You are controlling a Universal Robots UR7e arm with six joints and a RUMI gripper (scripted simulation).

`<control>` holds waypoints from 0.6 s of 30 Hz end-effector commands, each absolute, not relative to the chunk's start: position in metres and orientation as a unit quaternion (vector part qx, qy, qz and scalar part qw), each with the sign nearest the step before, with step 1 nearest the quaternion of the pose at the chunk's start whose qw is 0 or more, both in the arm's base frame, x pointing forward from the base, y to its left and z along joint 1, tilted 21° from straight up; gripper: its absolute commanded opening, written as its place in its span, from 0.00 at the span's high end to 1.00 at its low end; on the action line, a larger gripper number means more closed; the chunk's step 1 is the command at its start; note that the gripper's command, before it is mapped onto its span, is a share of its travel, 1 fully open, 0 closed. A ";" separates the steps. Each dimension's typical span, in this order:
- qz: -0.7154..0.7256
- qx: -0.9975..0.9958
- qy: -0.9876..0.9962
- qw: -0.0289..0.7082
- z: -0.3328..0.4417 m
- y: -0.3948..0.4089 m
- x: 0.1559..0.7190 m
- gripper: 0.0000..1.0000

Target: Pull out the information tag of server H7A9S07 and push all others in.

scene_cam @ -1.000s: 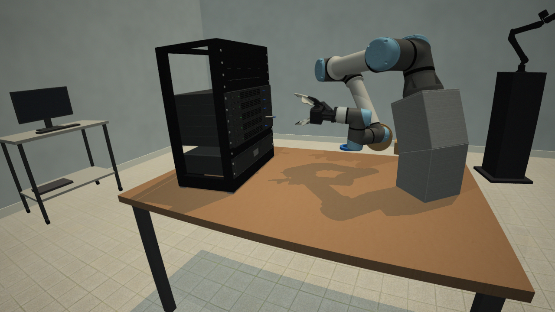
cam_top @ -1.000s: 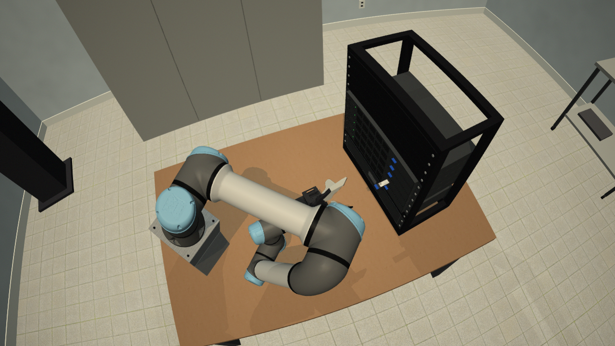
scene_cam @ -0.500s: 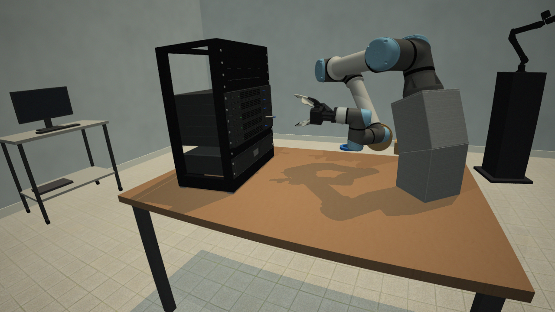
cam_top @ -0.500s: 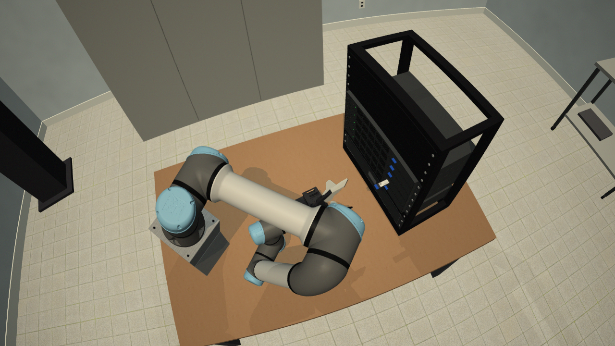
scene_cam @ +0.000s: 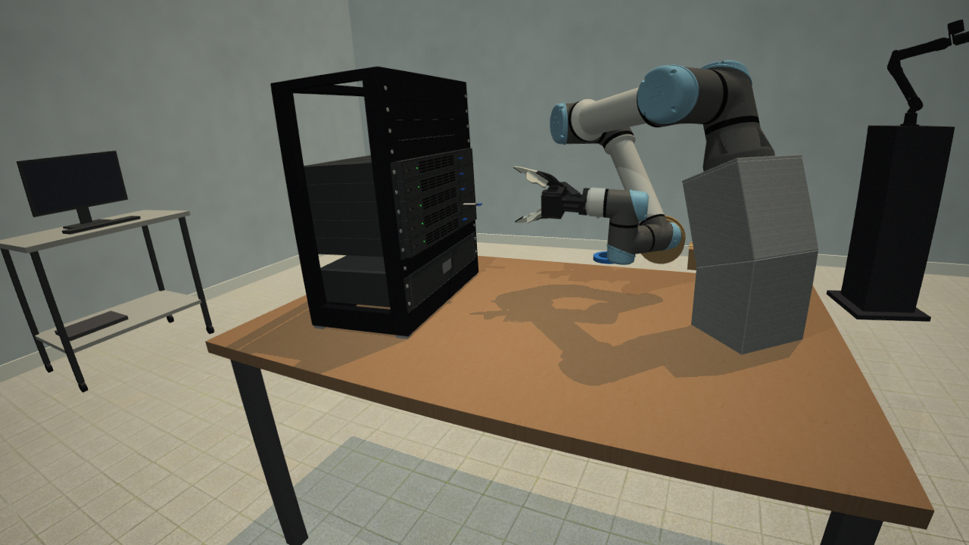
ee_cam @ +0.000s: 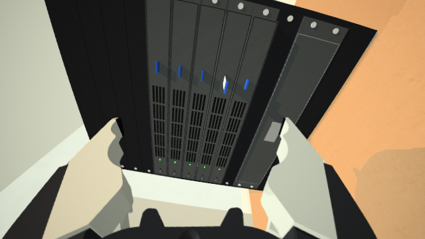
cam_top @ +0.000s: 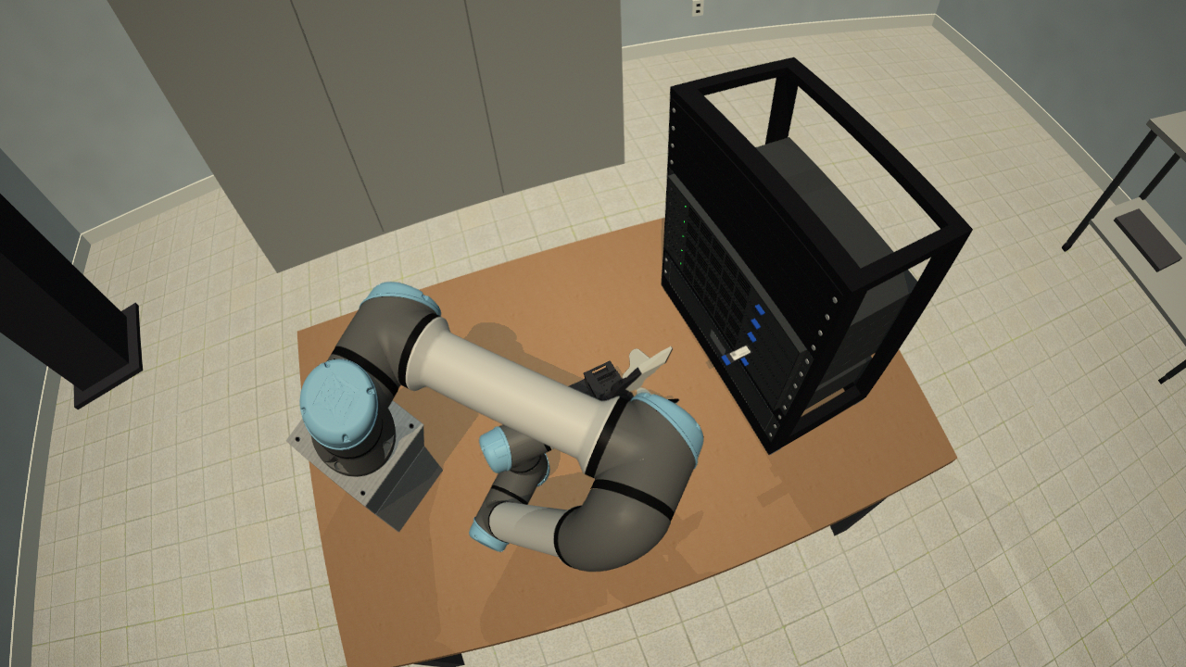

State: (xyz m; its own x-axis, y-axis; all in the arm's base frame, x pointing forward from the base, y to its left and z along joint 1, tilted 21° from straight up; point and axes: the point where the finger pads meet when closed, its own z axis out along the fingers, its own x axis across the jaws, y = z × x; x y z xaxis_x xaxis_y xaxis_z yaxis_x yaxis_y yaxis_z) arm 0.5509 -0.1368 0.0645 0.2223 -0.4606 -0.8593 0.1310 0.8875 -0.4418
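Open air ahead of you
Nothing stands between your spread fingers [scene_cam: 530, 175] and the rack [scene_cam: 374, 203] face; only one pulled-out tag [scene_cam: 471, 203] juts out.

Server lab, rack [scene_cam: 379, 203], monitor desk [scene_cam: 95, 230]

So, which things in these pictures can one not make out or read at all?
- Printed service tag on the white pulled-out information tag: seen edge-on in wrist view, too small in top view.
- The other four blue information tags: pushed in, tops hidden.
- Lower fingertip of the open pincer: hidden under the arm in top view.
- Black open-frame server rack: its back face is unseen.
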 end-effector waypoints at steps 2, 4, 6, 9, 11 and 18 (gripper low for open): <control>-0.188 -0.136 0.596 0.769 0.063 -0.137 0.551 0.00; -0.186 -0.134 0.597 0.769 0.063 -0.138 0.552 0.00; -0.184 -0.133 0.598 0.769 0.062 -0.138 0.552 0.00; -0.182 -0.131 0.599 0.769 0.061 -0.138 0.552 0.00; -0.180 -0.130 0.600 0.769 0.060 -0.139 0.552 0.00; -0.176 -0.127 0.602 0.768 0.059 -0.139 0.553 0.00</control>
State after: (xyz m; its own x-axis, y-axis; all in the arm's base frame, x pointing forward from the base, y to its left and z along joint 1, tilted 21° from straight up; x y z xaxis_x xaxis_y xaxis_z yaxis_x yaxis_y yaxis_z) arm 0.5523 -0.1389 0.0596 0.2139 -0.4299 -0.8772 0.1199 0.9027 -0.4131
